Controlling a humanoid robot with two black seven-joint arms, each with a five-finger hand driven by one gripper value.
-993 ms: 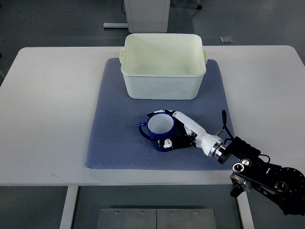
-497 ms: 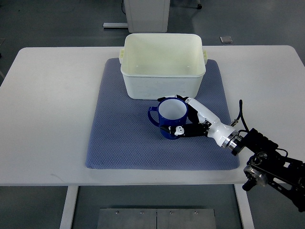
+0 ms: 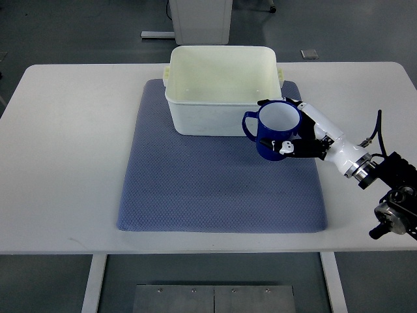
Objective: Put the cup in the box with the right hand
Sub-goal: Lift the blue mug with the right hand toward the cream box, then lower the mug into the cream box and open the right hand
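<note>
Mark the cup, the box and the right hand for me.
cup [image 3: 272,138]: top view, on its blue outer wall.
box [image 3: 221,120]: top view, on its near outer wall.
right hand [image 3: 301,135]: top view, on the middle of the hand gripping the cup.

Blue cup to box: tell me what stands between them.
Only the box's own near wall and right rim. The right hand holds the blue cup upright, apparently raised, just outside the box's front right corner. The box interior looks empty, and nothing else lies on the mat between them.
</note>
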